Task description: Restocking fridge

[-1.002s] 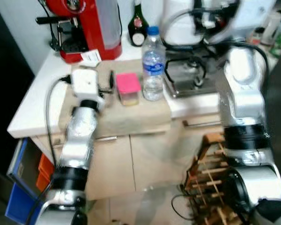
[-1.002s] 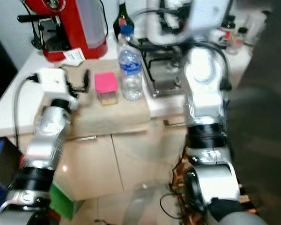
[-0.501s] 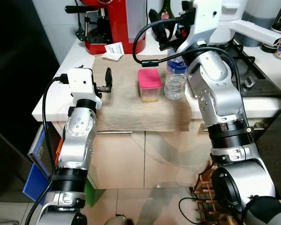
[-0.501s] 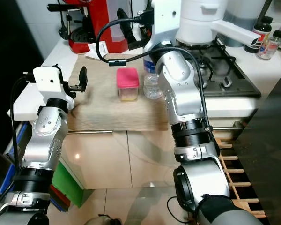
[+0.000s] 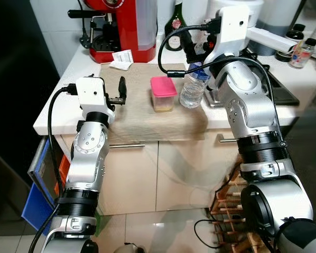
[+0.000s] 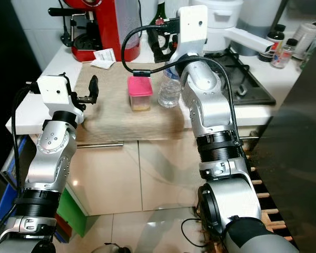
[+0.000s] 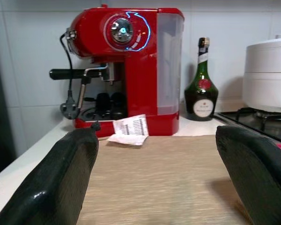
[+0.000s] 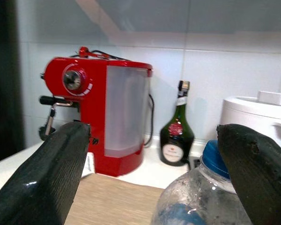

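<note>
Right wrist view looks past the spread fingers of the right gripper (image 8: 150, 164), poised just above the water bottle (image 5: 192, 87) on the mat (image 5: 142, 113), right of the pink-lidded container (image 5: 163, 94); left gripper (image 7: 157, 176) hovers spread at the mat's left edge

On the surface (image 5: 52, 108) sits one beige mat (image 5: 147, 113). The mat carries one clear water bottle (image 5: 192, 87) and one pink-lidded container (image 5: 164, 94). Behind them stand one red coffee machine (image 5: 127, 26), one white paper slip (image 5: 121, 59) and one dark green bottle (image 5: 175, 32). At the far right corner are what look like two small dark bottles (image 6: 280, 50), though they are small and hard to count.
</note>
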Motion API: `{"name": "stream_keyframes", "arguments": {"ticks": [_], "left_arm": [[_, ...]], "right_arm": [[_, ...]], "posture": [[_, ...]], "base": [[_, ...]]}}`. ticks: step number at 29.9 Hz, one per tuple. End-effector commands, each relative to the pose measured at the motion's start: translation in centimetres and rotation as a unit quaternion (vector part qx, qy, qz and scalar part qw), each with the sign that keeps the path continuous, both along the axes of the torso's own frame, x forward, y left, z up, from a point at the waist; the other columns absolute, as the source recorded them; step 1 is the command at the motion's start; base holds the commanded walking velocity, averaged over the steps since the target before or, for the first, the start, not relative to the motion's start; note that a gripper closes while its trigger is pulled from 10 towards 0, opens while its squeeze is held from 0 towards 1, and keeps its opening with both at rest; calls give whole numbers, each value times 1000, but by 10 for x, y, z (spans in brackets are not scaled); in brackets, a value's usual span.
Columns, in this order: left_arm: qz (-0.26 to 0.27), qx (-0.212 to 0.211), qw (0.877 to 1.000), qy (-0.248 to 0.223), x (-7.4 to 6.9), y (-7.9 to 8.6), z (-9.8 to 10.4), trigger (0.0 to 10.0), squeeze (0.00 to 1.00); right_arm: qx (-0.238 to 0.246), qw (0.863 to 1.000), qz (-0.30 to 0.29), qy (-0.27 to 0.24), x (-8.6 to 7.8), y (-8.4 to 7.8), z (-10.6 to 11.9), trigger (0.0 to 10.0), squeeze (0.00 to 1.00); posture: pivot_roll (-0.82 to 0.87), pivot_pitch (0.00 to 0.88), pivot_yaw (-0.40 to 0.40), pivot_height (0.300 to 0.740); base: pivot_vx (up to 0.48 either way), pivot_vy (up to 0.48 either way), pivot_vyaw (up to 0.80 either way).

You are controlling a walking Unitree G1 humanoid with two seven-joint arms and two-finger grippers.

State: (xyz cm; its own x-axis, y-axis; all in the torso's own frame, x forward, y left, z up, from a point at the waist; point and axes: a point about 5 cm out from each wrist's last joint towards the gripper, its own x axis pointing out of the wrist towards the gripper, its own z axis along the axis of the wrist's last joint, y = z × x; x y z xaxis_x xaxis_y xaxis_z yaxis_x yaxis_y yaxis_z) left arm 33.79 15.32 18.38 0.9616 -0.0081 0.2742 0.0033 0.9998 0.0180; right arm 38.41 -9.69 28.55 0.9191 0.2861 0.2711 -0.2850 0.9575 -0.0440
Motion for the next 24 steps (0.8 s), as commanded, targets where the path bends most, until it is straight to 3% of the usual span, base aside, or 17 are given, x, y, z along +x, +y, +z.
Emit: {"name": "stream_keyframes", "arguments": {"ticks": [1, 7, 11, 17, 24], "left_arm": [[2, -4, 1000, 2, -1, 1, -2, 10000, 0], [4, -6, 1000, 4, -3, 2, -3, 10000, 0], [6, -7, 1000, 7, -4, 3, -5, 10000, 0], [11, -11, 1000, 12, -5, 4, -7, 10000, 0], [13, -15, 1000, 10, -3, 5, -5, 10000, 0]], "right_arm": [[-4, 1000, -3, 8, 2, 0, -2, 10000, 0], [22, 997, 5, 69, 13, 2, -19, 10000, 0], [30, 997, 1, 77, 16, 2, -19, 10000, 0], [-9, 1000, 24, -8, 7, 13, 2, 10000, 0], [-35, 996, 30, -72, -4, 17, 17, 10000, 0]], "posture": [[-38, 0, 36, 740], [-32, 0, 28, 740], [-29, 0, 22, 740], [-31, 0, 11, 740], [-33, 0, 11, 740]], "base": [[0, 0, 0], [0, 0, 0], [0, 0, 0], [0, 0, 0], [0, 0, 0]]}}
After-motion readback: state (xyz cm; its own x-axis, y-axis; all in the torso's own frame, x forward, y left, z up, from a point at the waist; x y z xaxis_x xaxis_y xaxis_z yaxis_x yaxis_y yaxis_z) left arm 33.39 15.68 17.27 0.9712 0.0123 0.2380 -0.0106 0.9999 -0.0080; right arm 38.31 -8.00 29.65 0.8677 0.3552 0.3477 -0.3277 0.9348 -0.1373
